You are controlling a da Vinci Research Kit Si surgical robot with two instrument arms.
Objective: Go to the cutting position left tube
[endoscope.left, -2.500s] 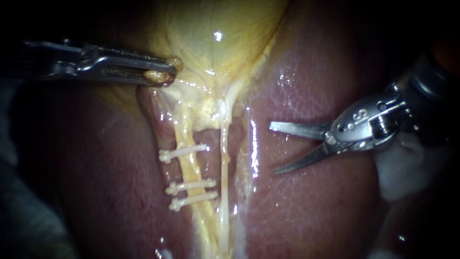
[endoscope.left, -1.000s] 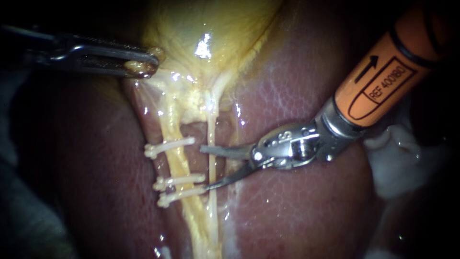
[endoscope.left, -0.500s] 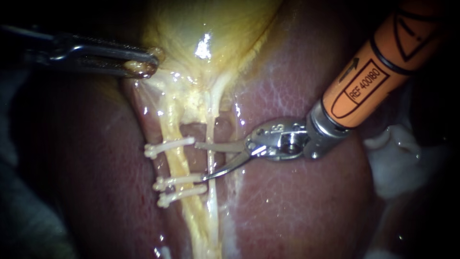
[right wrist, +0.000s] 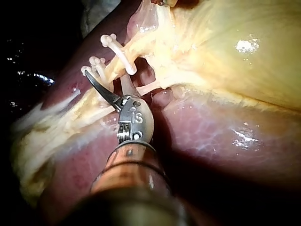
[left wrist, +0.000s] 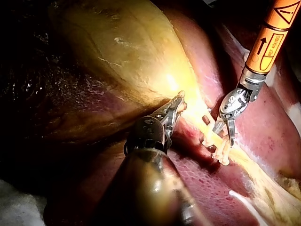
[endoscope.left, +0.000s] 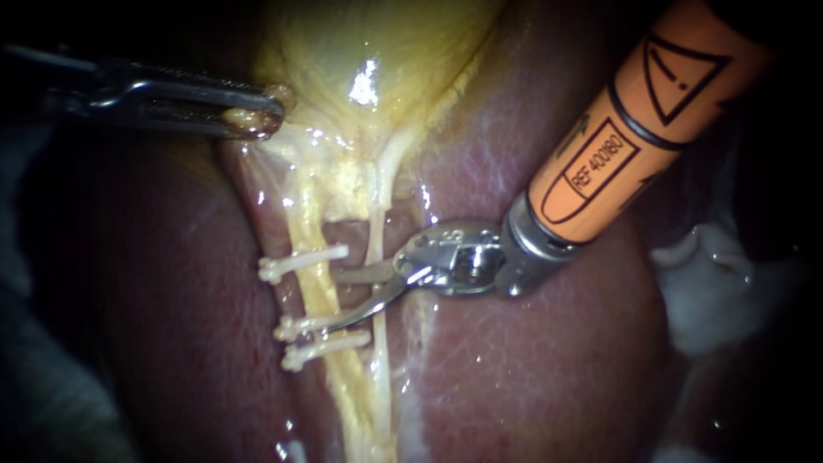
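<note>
**Moved in closer: right instrument (endoscope.left: pixel 330 302) is now at the left tube (endoscope.left: pixel 298 230)**

Since half a second ago your right instrument has slid left over the liver (endoscope.left: pixel 531 360). Its blades are spread wide and cross over the thin right tube (endoscope.left: pixel 381 369). The tips now sit at the left tube's right edge, in the bare gap between the upper clip (endoscope.left: pixel 304 260) and the two lower clips (endoscope.left: pixel 326 345). I can't tell yet whether the tube is fully between the blades.

Your left instrument (endoscope.left: pixel 257 120) hasn't budged. Its jaws are clamped on the gallbladder (endoscope.left: pixel 377 43) at its near left edge, which seems to be keeping the tubes stretched.

My read on the handling: that tube looks soft, wet and slippery, so it'll probably roll off a blade rather than sit still. The bare gap is the place to take it, square on. The lower blade tip is right next to the upper of the two lower clips, so don't nudge it. The right tube under the blades looks very thin and could be nicked easily.
</note>
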